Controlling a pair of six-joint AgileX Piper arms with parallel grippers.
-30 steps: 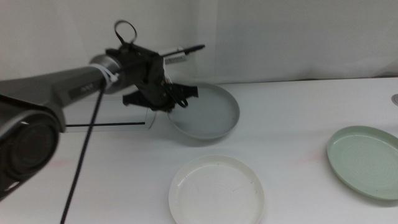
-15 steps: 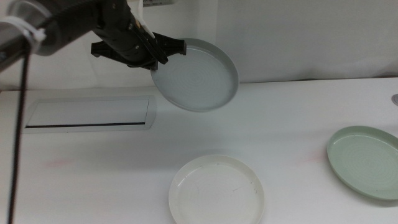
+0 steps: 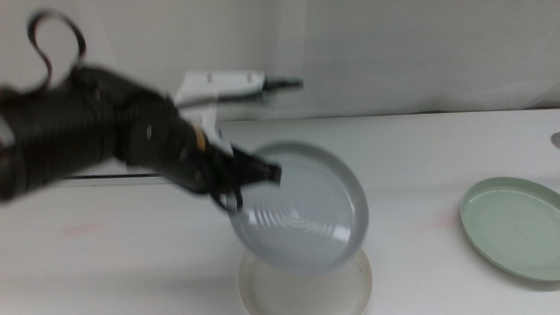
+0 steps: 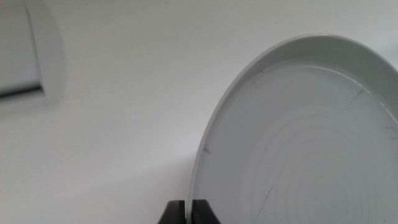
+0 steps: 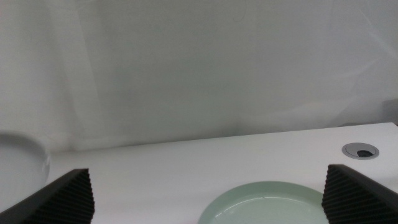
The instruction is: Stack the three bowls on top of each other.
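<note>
Pinching the grey-blue bowl [image 3: 302,208] by its rim, left gripper [image 3: 249,175] with both jaws clamped tight on the edge, wrist view showing the rim wedged right between them [image 4: 188,208]. Bowl up off the table and tilted, hanging just above the cream-white bowl [image 3: 304,287] and hiding the back part of it. Off to the right of the cream-white bowl, well apart, pale mint green bowl [image 3: 514,226] flat on the table [image 3: 420,166]. Behind and left of the cream-white bowl, white panel [image 4: 28,59] with a dark slot. Right gripper [image 5: 208,198] spread wide, holding nothing, raised and facing the mint one [image 5: 264,202].
</note>
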